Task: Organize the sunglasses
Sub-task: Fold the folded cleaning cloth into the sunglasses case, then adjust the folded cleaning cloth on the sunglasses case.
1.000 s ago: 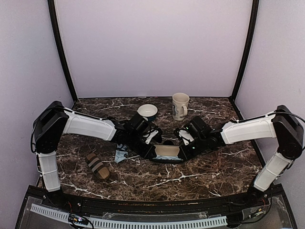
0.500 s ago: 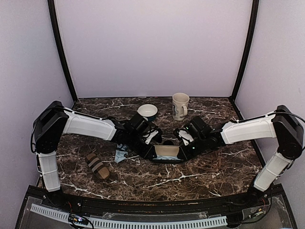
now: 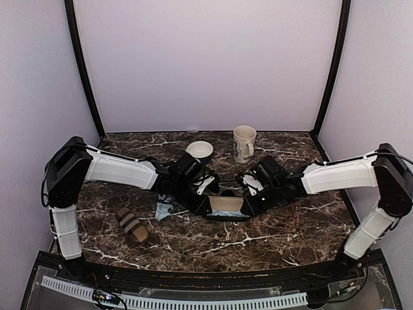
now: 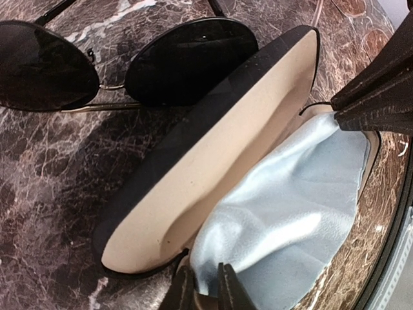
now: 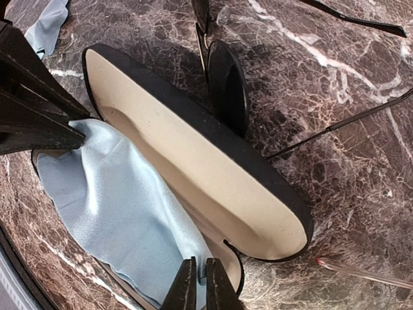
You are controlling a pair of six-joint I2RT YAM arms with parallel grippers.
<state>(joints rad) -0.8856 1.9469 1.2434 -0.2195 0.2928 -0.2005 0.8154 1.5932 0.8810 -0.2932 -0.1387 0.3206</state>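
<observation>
Nearest us, both grippers are sitting at the ends of the case. The left gripper and right gripper are each showing narrow jaws, a sliver apart at the rim, and whether they are pinching it I cannot tell. Between them a blue cloth is filling the case. The cream lid is standing open behind it. Just beyond that lid the sunglasses are lying on the desk, arms unfolded and trailing away far-right. They are sitting about midway, so neither arm looks nearer; either will be reaching over the lid.
</observation>
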